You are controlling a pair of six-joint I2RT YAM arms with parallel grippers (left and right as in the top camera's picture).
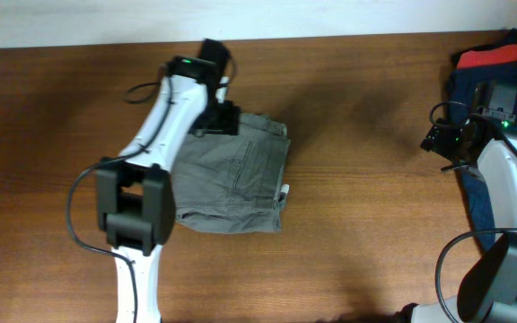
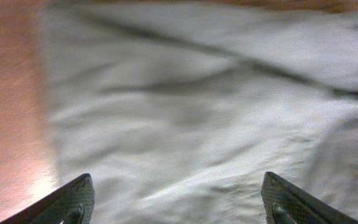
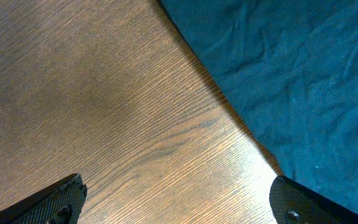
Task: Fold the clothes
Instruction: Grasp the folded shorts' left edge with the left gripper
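Two grippers gape wide, each holding nothing. Directly beneath the left gripper (image 2: 176,194) lie the grey-olive shorts (image 2: 197,112), creased and spreading ahead past both fingers. Under the right gripper (image 3: 178,196) is the wooden table (image 3: 104,93); a navy garment (image 3: 291,74) lies ahead to its right.

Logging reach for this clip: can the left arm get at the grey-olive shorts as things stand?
Probably yes. The left gripper hangs open directly over the shorts near their far edge; only cloth shows between its fingers, and nothing lies on top of them.
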